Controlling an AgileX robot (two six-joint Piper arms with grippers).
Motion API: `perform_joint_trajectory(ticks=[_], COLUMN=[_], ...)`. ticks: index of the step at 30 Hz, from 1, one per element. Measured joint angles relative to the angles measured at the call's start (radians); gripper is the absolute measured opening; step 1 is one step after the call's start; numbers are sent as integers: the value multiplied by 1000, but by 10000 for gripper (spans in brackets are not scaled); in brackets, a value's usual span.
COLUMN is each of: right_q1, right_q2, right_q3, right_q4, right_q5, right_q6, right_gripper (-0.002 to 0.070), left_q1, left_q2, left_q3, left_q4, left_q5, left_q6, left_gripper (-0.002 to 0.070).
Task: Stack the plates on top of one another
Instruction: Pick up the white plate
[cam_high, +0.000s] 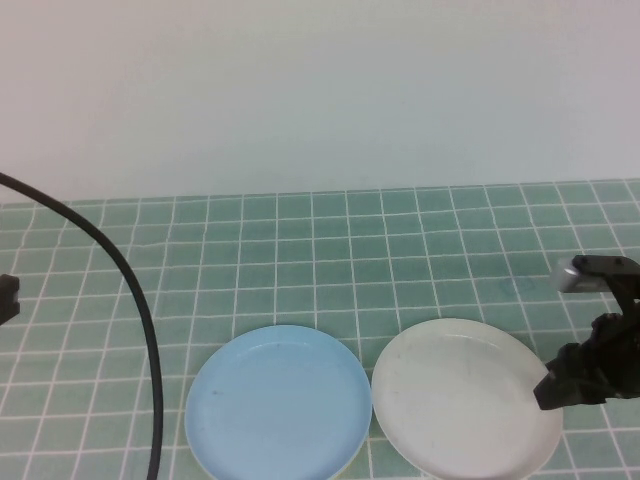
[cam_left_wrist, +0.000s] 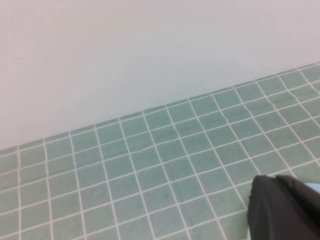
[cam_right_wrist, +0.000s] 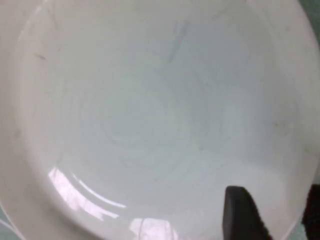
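Two plates lie side by side at the near edge of the green tiled surface (cam_high: 330, 260). The light blue plate (cam_high: 278, 400) sits near the middle, and a thin yellow edge (cam_high: 345, 468) peeks out from under its near right rim, so the blue one appears to rest on a yellow plate. Just to its right lies the white plate (cam_high: 455, 395), flat on the tiles, its rim touching or almost touching the blue one's.

The right claw (cam_high: 560, 385) hangs at the white plate's right rim. In the right wrist view, one dark finger (cam_right_wrist: 242, 215) stands over the plate's inner slope and the other shows only as a sliver outside the rim, so the jaws are about half open with the rim between them, and nothing is gripped. The white plate (cam_right_wrist: 150, 115) fills that view, a little scuffed and shiny.

The left claw (cam_left_wrist: 282, 207) is far off at the left side of the surface, well apart from the plates, pressed closed on nothing; in its wrist view a sliver of pale blue shows beside it. A black cable (cam_high: 130, 300) curves down across the left of the tiles. A plain pale wall (cam_high: 320, 90) rises behind.
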Motion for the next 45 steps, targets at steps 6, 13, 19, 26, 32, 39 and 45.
perform_joint_trajectory(ticks=[6, 13, 19, 26, 32, 39, 45], right_q1=[29, 30, 31, 31, 31, 31, 31], right_q2=[4, 8, 11, 11, 11, 11, 11], right_q3=[-7, -11, -13, -13, -13, -13, -13], right_q4=[-22, -82, -126, -135, -141, -143, -153], right_q5=[-28, -50, -57, -57, -57, -59, -74], right_q6=[21, 26, 28, 28, 28, 28, 28], right_gripper=[248, 92, 60, 102, 162, 36, 12], left_q1=[0, 0, 0, 0, 0, 0, 0], left_q2=[0, 0, 2, 3, 3, 3, 3], left_q3=[0, 0, 0, 0, 0, 0, 0], left_q4=[27, 27, 27, 27, 27, 25, 25], left_q5=[0, 8, 10, 10, 10, 8, 8], left_q6=[-20, -22, -22, -24, -24, -24, -24], left_gripper=[0, -1, -1, -1, -1, -1, -1])
